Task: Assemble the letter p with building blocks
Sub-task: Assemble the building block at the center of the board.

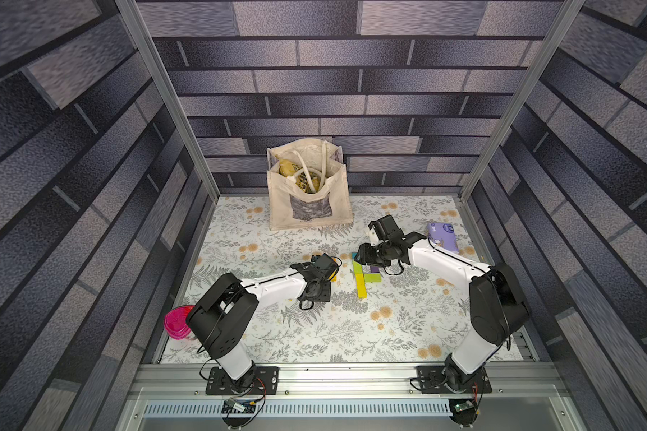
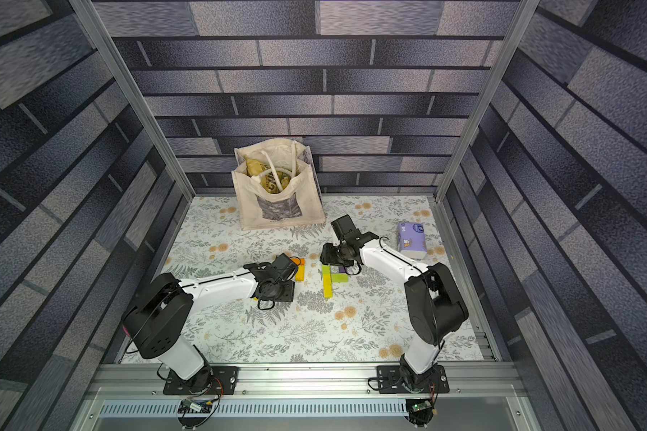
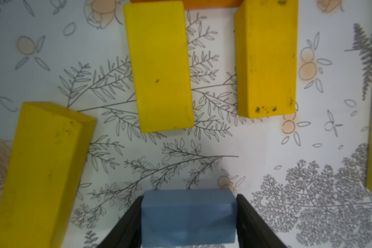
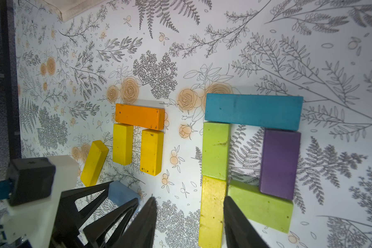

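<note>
Left gripper [image 3: 189,197] clamped the blue block [image 3: 188,216], left of the P [image 1: 361,285] in both top views, hidden beneath the wrist. Right gripper [image 4: 189,197] stood open, empty. Advised: keep low, set down at the open ends of the two yellow blocks, avoid nudging the P.

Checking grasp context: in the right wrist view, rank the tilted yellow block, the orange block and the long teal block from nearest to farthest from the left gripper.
1. Tilted yellow flat rectangular block, right beside the left gripper.
2. Orange flat rectangular block, further off in the loose group.
3. Long teal rectangular block, farthest, on the robot's right side.
</note>
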